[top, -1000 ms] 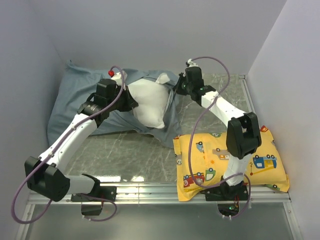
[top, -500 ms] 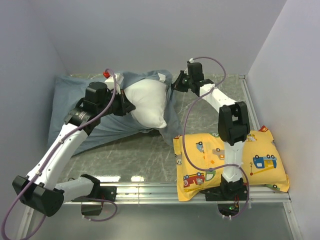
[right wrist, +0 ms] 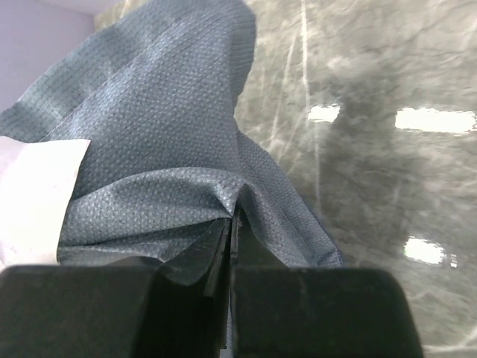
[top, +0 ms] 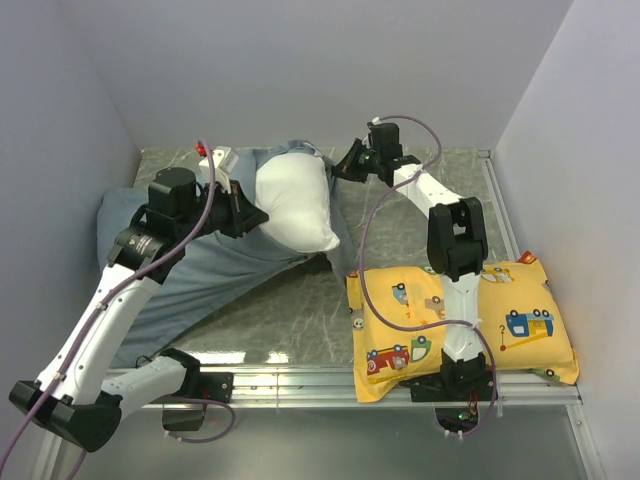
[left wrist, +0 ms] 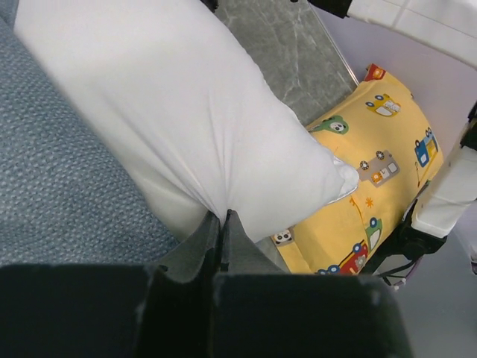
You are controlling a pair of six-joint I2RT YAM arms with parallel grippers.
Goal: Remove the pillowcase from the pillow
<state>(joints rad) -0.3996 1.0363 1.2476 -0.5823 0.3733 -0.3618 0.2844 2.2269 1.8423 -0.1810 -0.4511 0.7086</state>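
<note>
Marble tabletop (top: 300, 310); wrist views alone show left gripper (left wrist: 222, 227) clamping pillow (left wrist: 186, 112), right gripper (right wrist: 231, 231) clamping pillowcase (right wrist: 164, 134)

The table (top: 300, 310) is carrying the pillow (top: 295, 205) beside the left gripper (top: 258, 215), the pillowcase (top: 190, 280) lying behind it, and a yellow pillow (top: 460, 320) well in front of the right gripper (top: 340, 172).

The pillowcase (top: 200, 275) is blue-grey with a fine dotted weave; the pillow (top: 295, 205) plain white; the cushion (top: 530, 350) yellow with cartoon vehicles; the tabletop (top: 290, 310) grey, marble-veined.
</note>
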